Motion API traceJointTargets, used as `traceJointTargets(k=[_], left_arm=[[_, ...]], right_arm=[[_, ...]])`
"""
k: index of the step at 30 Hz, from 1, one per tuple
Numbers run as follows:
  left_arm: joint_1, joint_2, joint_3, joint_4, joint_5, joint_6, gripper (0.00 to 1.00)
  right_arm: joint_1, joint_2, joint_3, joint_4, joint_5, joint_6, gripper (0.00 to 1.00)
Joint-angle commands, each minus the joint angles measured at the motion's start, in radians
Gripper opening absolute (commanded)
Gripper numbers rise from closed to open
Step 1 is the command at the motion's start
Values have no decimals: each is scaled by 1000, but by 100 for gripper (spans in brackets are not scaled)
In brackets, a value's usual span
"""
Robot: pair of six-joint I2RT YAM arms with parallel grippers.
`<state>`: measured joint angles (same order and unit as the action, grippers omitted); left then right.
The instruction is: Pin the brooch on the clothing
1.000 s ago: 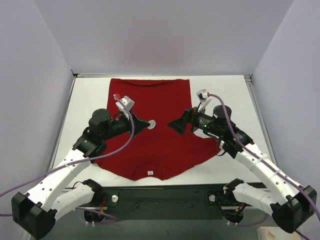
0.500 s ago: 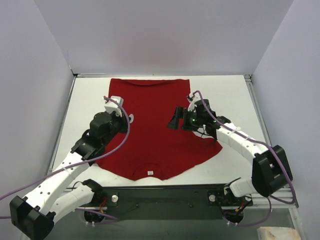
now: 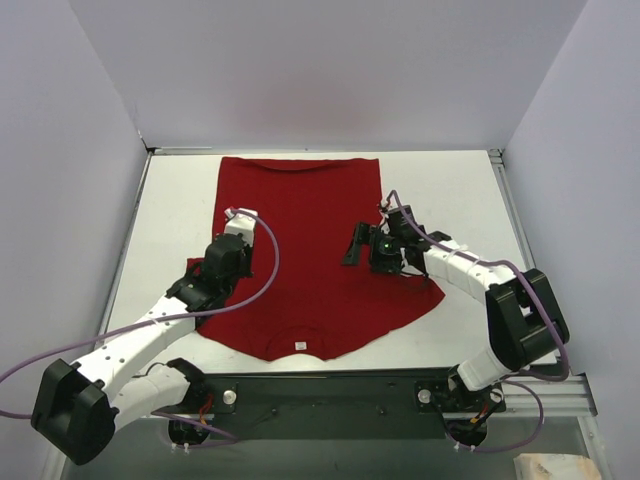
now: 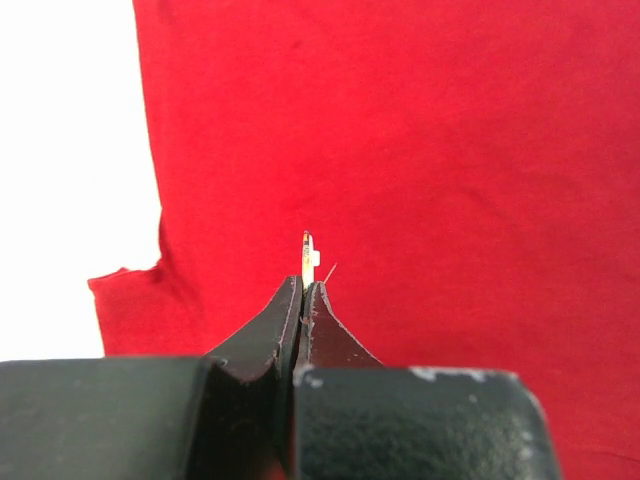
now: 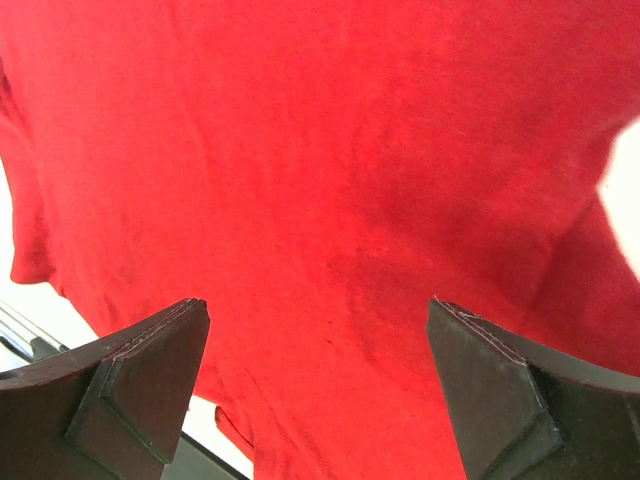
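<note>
The left gripper is clamped shut on the brooch, which stands edge-on at its fingertips, above the shirt's left part, close to the sleeve. Whether the brooch touches the shirt I cannot tell. The right gripper hangs over the shirt's right half, jaws spread wide and holding nothing.
</note>
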<state>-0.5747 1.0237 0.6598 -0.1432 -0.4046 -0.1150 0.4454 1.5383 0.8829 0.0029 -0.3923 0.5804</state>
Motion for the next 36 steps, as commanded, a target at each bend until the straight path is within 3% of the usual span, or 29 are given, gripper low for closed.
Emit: traceJointTargets(k=[1,11,19,25,29,36], left_arm=[[-5,-16,-46,128,-95,89,0],[-59,42,-97,250,21,339,0],[-119,110,-129,260,-7,514,0],[-186,139,-176,297,-140,541,0],[-197,147,-169,272,-161,508,0],[-201,255,-126,214,-336,427,0]], right_arm=[[-23,-76,-27,-24,18,4,96],[-57,-158,-32,-27,-19,-19,96],[-73,-176,-41,-38,-28,-24,96],[-88,-199,-47,-38,-31,-36,96],[-100,-196,-39,-38,-40,-37,96],[-105,-207,-47,-35,-40,-39,96]])
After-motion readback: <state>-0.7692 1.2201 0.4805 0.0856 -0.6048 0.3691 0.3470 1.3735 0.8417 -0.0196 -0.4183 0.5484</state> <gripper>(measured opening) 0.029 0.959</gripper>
